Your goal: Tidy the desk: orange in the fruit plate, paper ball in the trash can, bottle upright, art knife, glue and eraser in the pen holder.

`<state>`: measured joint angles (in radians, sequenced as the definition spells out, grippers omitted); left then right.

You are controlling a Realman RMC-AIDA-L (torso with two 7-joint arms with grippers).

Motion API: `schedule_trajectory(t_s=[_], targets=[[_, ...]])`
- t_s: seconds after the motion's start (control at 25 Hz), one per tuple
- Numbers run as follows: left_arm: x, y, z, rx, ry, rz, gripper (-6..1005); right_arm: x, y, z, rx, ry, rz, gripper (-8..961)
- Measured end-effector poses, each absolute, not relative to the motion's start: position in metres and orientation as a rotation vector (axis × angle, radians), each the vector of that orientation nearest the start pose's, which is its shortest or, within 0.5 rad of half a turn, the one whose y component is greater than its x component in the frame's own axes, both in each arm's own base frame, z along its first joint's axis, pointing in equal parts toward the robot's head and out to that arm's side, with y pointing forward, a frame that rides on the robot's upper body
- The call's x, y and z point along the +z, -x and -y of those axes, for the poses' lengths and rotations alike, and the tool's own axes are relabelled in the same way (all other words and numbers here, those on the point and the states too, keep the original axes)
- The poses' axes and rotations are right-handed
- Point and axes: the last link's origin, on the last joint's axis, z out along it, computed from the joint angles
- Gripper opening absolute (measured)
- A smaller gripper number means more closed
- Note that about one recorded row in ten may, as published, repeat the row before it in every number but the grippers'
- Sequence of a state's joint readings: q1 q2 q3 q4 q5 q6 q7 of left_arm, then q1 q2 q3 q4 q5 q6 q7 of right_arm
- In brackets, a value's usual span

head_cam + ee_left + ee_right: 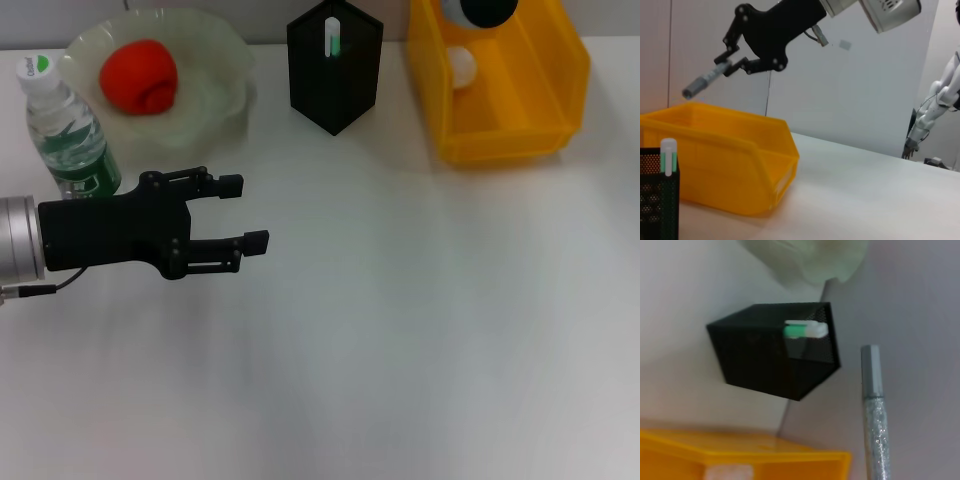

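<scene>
while the left gripper (250,213) lies level and low over the desk (420,320) beside the upright bottle (65,125), fingers spread and empty, the right gripper (729,61) hangs high above the trash can (725,165), clamped on a silver glitter stick (874,410) tilted downward. the orange (138,77) sits in the fruit plate (225,50); the pen holder (333,70) holds a green-and-white stick (332,37).
</scene>
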<state>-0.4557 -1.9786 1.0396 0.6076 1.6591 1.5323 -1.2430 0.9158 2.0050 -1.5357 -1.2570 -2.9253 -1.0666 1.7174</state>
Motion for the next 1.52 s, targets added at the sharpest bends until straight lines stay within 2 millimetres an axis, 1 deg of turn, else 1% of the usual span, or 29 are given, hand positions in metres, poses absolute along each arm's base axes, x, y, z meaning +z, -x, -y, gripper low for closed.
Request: schedule_trajectory(t_s=[0.04, 0.2, 0.36, 0.4, 0.44, 0.56, 0.6, 0.64, 0.8, 0.84, 0.88, 1.0, 1.2, 1.32, 1.52], targets=[[0.005, 0.264, -0.319, -0.745, 2.781, 0.421, 804, 0.030, -0.068, -0.464, -0.866, 2.151, 0.873, 141], [0.004, 0.264, -0.318, -0.746, 2.778, 0.407, 804, 0.031, -0.072, -0.472, -0.833, 2.053, 0.962, 141], [0.006, 0.265, -0.320, -0.732, 2.773, 0.358, 804, 0.025, -0.079, -0.474, -0.802, 1.951, 1.075, 141], [0.007, 0.265, -0.321, -0.724, 2.767, 0.345, 804, 0.022, -0.086, -0.475, -0.819, 1.912, 1.128, 141], [0.007, 0.267, -0.322, -0.716, 2.757, 0.333, 804, 0.022, -0.086, -0.475, -0.819, 1.912, 1.128, 141], [0.006, 0.270, -0.323, -0.712, 2.706, 0.294, 804, 0.020, -0.096, -0.477, -0.859, 1.853, 1.201, 139], [0.005, 0.271, -0.323, -0.712, 2.692, 0.287, 804, 0.021, -0.101, -0.479, -0.894, 1.792, 1.266, 139], [0.003, 0.272, -0.323, -0.711, 2.681, 0.283, 804, 0.021, -0.101, -0.479, -0.894, 1.792, 1.266, 139], [-0.002, 0.276, -0.321, -0.698, 2.632, 0.263, 804, 0.019, -0.110, -0.483, -0.972, 1.674, 1.402, 137], [-0.003, 0.277, -0.320, -0.697, 2.617, 0.256, 804, 0.019, -0.110, -0.483, -0.972, 1.674, 1.402, 137], [-0.003, 0.277, -0.320, -0.697, 2.617, 0.256, 804, 0.017, -0.111, -0.484, -0.984, 1.654, 1.426, 137], [-0.004, 0.286, -0.316, -0.681, 2.532, 0.211, 804, 0.008, -0.114, -0.486, -1.012, 1.590, 1.500, 137], [-0.008, 0.293, -0.313, -0.672, 2.506, 0.221, 805, -0.012, -0.113, -0.488, -1.029, 1.503, 1.616, 138], [-0.010, 0.293, -0.316, -0.665, 2.500, 0.223, 805, -0.015, -0.112, -0.489, -1.039, 1.462, 1.654, 138], [-0.011, 0.292, -0.318, -0.663, 2.500, 0.226, 805, -0.029, -0.110, -0.491, -1.050, 1.395, 1.734, 137]])
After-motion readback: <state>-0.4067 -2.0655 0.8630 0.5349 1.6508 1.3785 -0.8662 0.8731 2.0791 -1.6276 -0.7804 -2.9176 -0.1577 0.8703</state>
